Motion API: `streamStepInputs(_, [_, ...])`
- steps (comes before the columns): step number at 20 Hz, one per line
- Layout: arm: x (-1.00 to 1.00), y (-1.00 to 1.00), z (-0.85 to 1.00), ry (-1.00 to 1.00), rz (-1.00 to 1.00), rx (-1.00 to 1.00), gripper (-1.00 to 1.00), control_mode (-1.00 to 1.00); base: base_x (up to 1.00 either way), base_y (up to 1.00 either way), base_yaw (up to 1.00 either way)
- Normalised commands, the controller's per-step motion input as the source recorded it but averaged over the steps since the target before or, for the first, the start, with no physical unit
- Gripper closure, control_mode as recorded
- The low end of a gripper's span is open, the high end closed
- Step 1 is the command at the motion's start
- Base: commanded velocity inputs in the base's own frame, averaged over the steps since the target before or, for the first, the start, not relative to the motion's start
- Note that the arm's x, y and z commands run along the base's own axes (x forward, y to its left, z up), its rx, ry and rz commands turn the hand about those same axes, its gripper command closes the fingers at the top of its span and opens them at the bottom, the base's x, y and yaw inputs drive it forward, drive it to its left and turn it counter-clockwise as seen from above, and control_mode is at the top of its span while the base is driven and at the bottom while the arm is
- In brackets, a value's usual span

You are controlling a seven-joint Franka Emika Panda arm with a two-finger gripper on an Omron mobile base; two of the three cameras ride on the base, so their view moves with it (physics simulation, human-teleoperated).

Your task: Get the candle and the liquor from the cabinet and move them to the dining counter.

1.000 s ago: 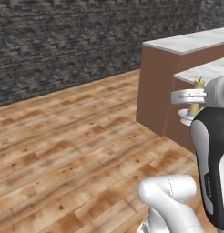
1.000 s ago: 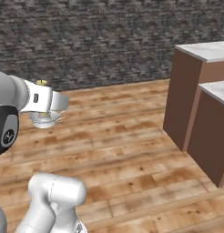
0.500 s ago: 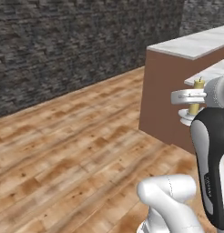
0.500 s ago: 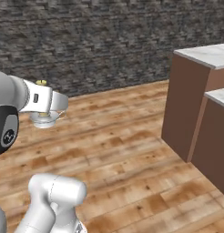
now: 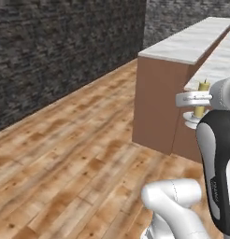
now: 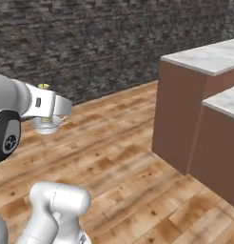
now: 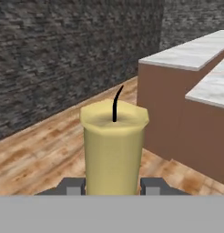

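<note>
1. The step in hand appears to be the carry — the candle (image 7: 114, 148) is out of the cabinet and rides in the gripper (image 7: 113, 185), held upright in the air above the wooden floor (image 5: 65, 154).
2. The claw is clamped on the candle: in the hand view the two dark finger tips stand on either side of the pale-yellow stick, close against its lower part, with the black wick pointing up.
3. From the left base view the candle (image 5: 201, 98) and its small silvery dish show just past the white hand, in front of the marble-topped counters; from the right base view the dish (image 6: 46, 125) hangs below the hand, with the candle top peeping above it.
4. Two marble tops on brown wood bases (image 6: 211, 57) stand ahead and to the right, apart from the candle. No stools are visible, so whether either is the dining counter cannot be told.
5. The next move likely calls for bringing the base closer to the right counter, keeping the candle upright — then lowering the dish flat onto the marble before letting go.
6. The liquor is left to fetch afterwards.
</note>
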Motion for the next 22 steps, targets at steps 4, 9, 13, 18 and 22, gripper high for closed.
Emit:
streamStepInputs(4, [0.0, 0.0, 0.0, 0.0, 0.0, 0.0, 1.0, 1.0, 0.81, 0.8, -0.63])
streamStepInputs(9, [0.0, 0.0, 0.0, 0.0, 0.0, 0.0, 1.0, 1.0, 0.69, 0.83, -0.67])
streamStepInputs(13, [0.0, 0.0, 0.0, 0.0, 0.0, 0.0, 1.0, 1.0, 0.54, 0.98, -0.62])
streamStepInputs(18, [0.0, 0.0, 0.0, 0.0, 0.0, 0.0, 1.0, 1.0, 0.48, 1.0, -0.58])
streamStepInputs(22, [0.0, 0.0, 0.0, 0.0, 0.0, 0.0, 1.0, 1.0, 0.35, 1.0, -0.57])
